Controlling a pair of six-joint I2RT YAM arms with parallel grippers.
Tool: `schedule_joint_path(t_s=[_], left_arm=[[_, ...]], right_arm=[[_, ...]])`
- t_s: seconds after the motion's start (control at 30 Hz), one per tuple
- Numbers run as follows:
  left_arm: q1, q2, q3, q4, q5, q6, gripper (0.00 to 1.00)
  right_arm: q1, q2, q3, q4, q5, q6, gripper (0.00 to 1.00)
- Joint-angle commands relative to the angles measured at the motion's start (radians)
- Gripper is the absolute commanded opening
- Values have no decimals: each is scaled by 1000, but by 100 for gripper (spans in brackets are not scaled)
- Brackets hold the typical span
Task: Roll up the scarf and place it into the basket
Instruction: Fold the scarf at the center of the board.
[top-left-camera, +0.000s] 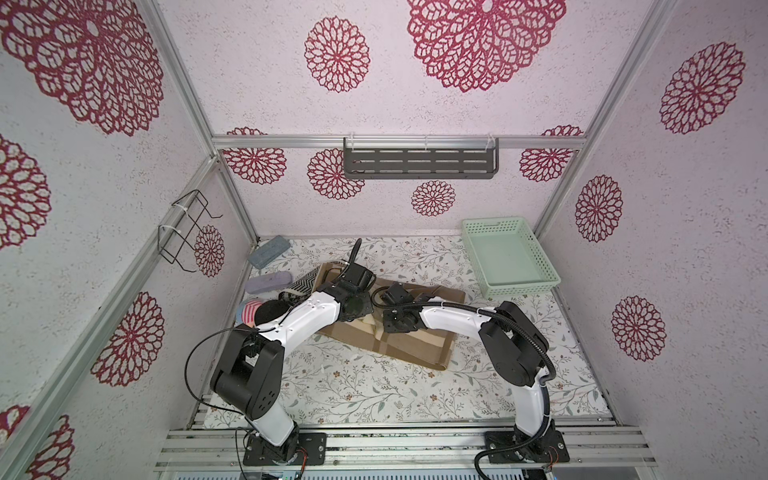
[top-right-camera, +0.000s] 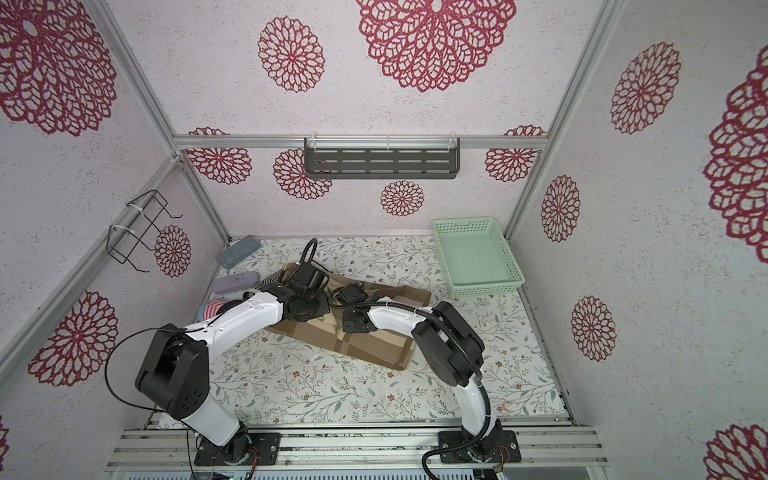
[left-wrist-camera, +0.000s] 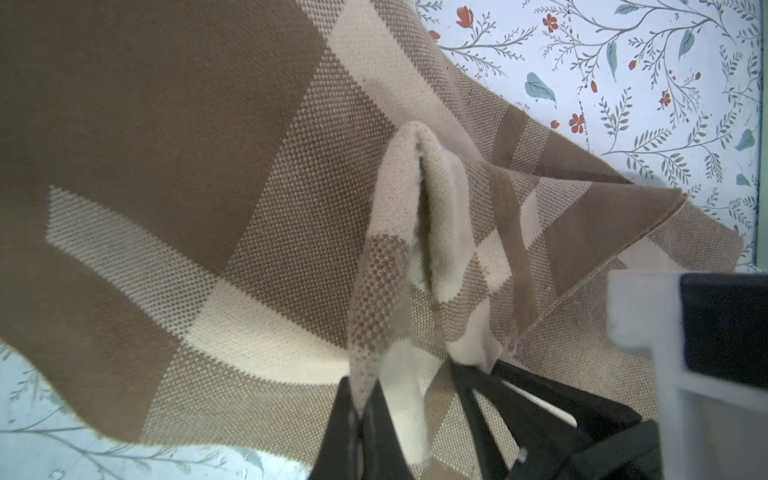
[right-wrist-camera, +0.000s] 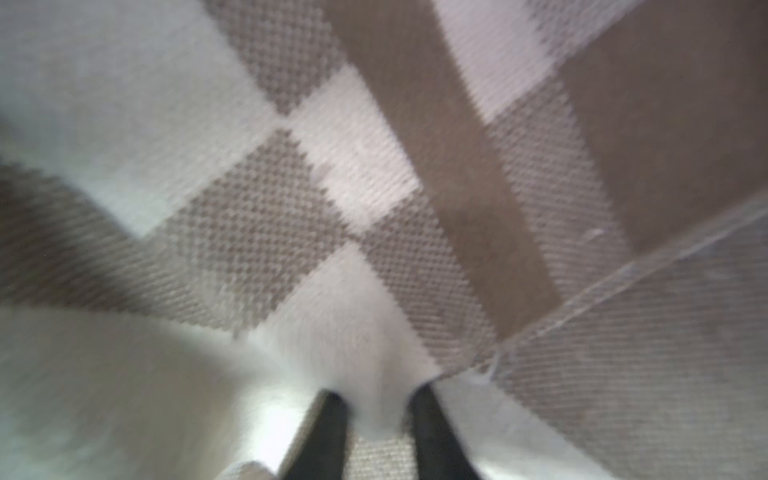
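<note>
Left wrist view: the left gripper (left-wrist-camera: 365, 419) pinches a raised cream fold of the scarf (left-wrist-camera: 166, 124); just beside it the right gripper (right-wrist-camera: 380, 415) is closing on another fold (blurred). With 2 pinches so close, the cloth may bunch instead of rolling. The basket (top-left-camera: 524, 287) sits well beyond the right gripper on the floral tabletop (top-left-camera: 374, 395), inside flower-papered walls (top-left-camera: 415, 104).

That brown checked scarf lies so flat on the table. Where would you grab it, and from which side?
Probably by a raised fold in the scarf, from above. It lies flat on the table, leaving no edge to get under; a pinched-up ridge gives the left gripper cloth on both sides.
</note>
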Motion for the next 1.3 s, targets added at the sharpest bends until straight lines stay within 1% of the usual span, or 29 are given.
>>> schedule_joint_path(t_s=[0.0,0.03,0.07,0.27,0.4,0.5,0.6,0.73,0.8,0.87,1.07,1.27], left_arm=[[2,-49,-5,-49,-35,20,0],[2,-64,-5,-65,-40,25,0],[3,-81,-5,-84,-41,31,0],[3,-216,-24,-183,-17,49,0],[3,-301,-39,-225,33,40,0],[2,-346,-37,-253,76,25,0],[2,-383,-40,-272,104,6,0],[4,-415,-50,-308,78,-12,0],[8,-416,-55,-324,61,-20,0],[14,-416,-66,-328,60,-34,0],[31,-426,-70,-353,82,-68,0],[54,-471,-44,-445,85,-74,0]], right_arm=[[-2,-28,54,-80,119,-28,7],[-8,-39,64,-102,152,-38,2],[-15,-49,77,-125,186,-51,0],[-81,-88,180,-195,348,-169,0],[-124,-67,313,-173,392,-289,0],[-139,-1,469,-166,407,-389,0],[-144,100,664,-188,415,-469,0],[-145,231,918,-199,400,-536,0],[-149,279,1005,-189,382,-550,0],[-151,299,1035,-139,351,-560,0],[-154,319,1035,1,239,-565,0],[-156,342,1035,85,217,-565,0]])
